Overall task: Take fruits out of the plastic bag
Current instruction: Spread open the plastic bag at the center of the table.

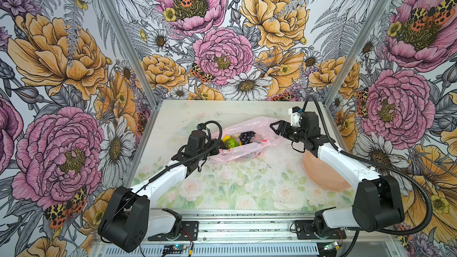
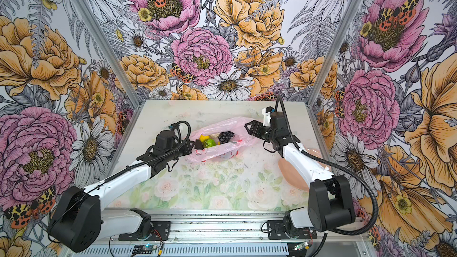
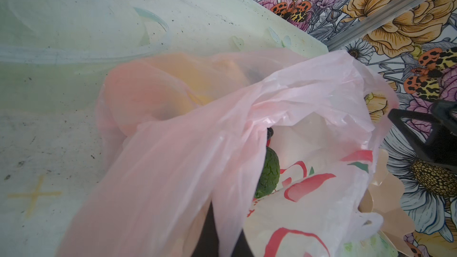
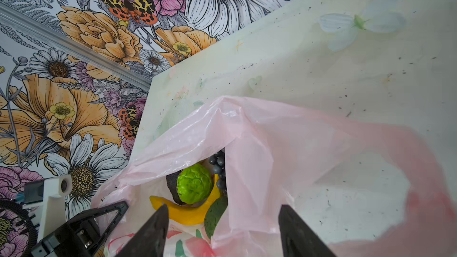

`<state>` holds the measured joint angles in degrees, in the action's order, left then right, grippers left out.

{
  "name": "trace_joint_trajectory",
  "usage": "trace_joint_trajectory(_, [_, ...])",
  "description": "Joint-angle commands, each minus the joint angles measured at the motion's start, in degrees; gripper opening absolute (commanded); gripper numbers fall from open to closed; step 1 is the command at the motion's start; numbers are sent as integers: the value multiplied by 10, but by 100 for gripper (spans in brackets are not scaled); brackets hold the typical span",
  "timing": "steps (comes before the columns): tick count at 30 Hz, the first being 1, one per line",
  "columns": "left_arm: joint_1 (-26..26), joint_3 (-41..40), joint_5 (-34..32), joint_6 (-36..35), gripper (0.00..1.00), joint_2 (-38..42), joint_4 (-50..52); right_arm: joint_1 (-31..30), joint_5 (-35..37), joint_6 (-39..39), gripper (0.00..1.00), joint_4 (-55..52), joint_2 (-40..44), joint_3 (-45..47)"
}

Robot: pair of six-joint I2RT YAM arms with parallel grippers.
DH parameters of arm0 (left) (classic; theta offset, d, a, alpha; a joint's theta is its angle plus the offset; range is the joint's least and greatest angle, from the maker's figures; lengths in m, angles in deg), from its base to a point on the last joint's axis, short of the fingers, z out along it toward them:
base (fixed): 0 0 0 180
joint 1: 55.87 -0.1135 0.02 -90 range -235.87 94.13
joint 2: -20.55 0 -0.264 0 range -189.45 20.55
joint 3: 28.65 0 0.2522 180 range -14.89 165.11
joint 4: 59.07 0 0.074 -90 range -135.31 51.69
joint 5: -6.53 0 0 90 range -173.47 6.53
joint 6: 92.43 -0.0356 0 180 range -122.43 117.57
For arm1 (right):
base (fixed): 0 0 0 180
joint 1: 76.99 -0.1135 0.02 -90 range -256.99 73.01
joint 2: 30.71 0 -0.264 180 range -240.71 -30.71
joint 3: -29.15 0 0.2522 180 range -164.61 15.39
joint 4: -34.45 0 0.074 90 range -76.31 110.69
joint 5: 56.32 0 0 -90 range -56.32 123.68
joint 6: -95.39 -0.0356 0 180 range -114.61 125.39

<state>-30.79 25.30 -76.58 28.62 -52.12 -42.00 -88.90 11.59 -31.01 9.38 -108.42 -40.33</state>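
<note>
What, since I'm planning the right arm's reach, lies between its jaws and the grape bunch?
Only thin pink film of the plastic bag: in a top view its rim fold sits between the right gripper and the grape bunch; no other fruit.

Bright, even light, shadows faint. Top views sharp. In my wrist cams the plastic bag blurs up close, w/ small glare on creases.

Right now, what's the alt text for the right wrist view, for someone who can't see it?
An open pink bag lies on the table, with a lime, banana, grapes and avocado inside. The right gripper hovers open at the bag's mouth; the left gripper is at its rim.
</note>
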Motion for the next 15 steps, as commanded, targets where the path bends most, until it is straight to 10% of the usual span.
trace_joint_trajectory(1, [15, -6, -21, -13, 0, 2, -15, -20, 80, 23, 73, -71, 42, 4])
trace_joint_trajectory(15, [102, -23, -65, -23, 0, 2, -63, -172, 259, 1, 77, -127, -7, -42])
